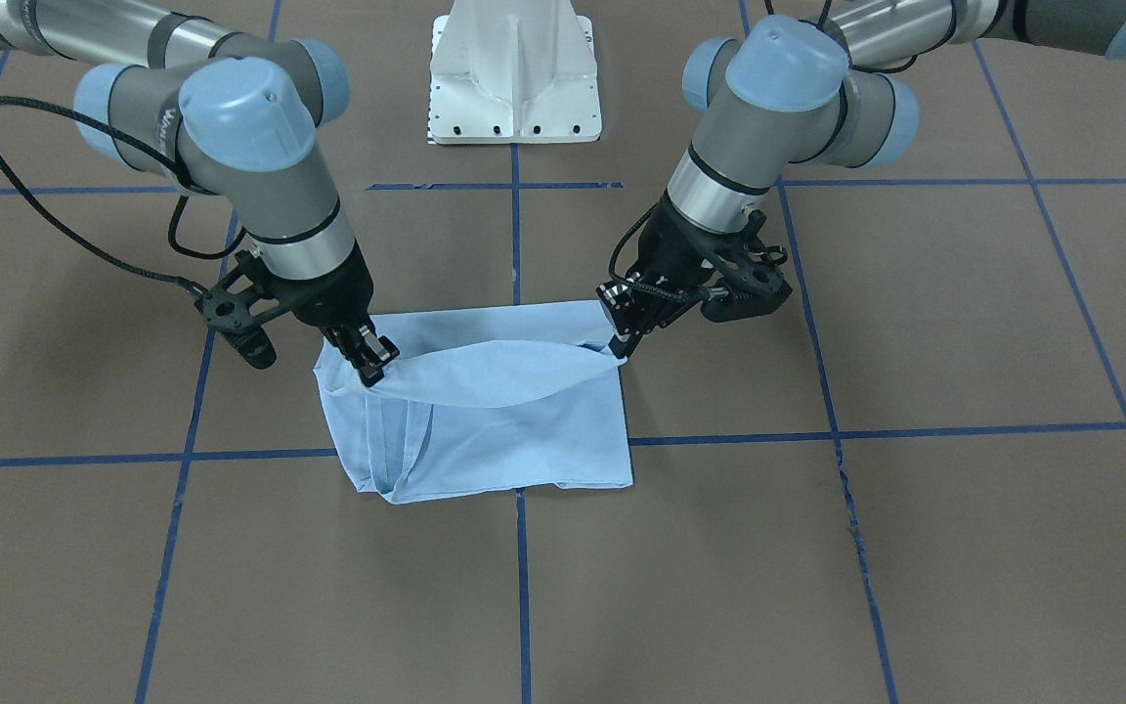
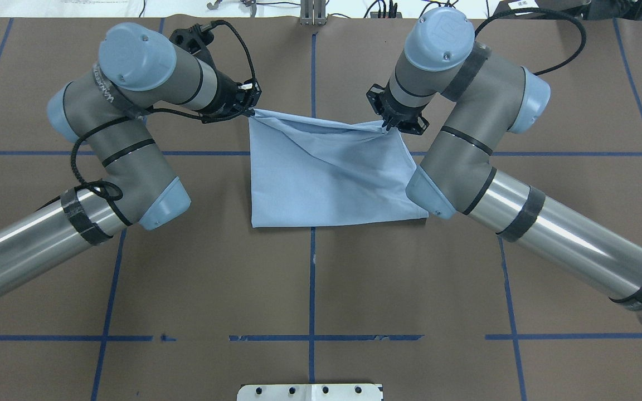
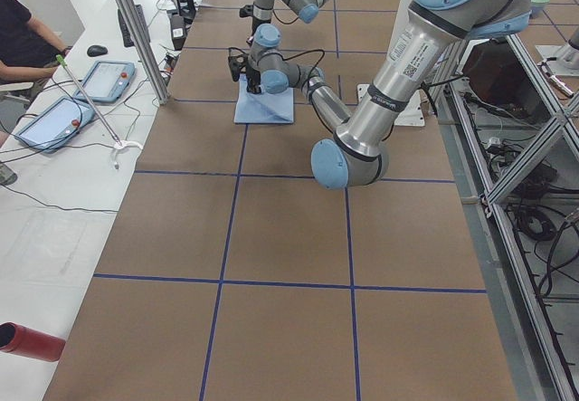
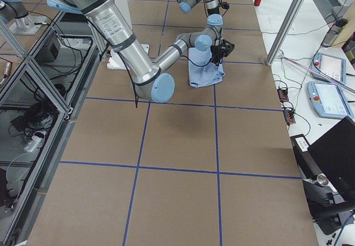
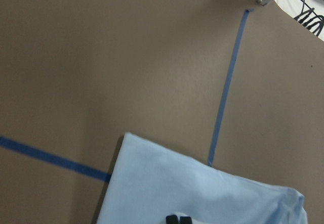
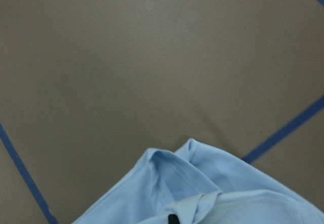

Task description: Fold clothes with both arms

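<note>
Two arms: left arm (image 2: 126,145) and right arm (image 2: 466,150) bend in over the brown tabletop (image 2: 321,289) from either side.
Left claw (image 2: 251,111): pinched tight on one corner of the T-shirt's lifted edge.
Right claw (image 2: 387,126): clamped on the opposite corner of that edge.
T-shirt (image 2: 326,178): light blue, folded to a rough rectangle, lying mid-tabletop across a blue tape line (image 2: 311,278); the raised edge sags slightly between the claws, and the rest lies flat.

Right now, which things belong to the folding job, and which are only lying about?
Job: shirt; left gripper; right gripper, both shut on the shirt.
Lying about: white base; tablets; red cylinder.
</note>
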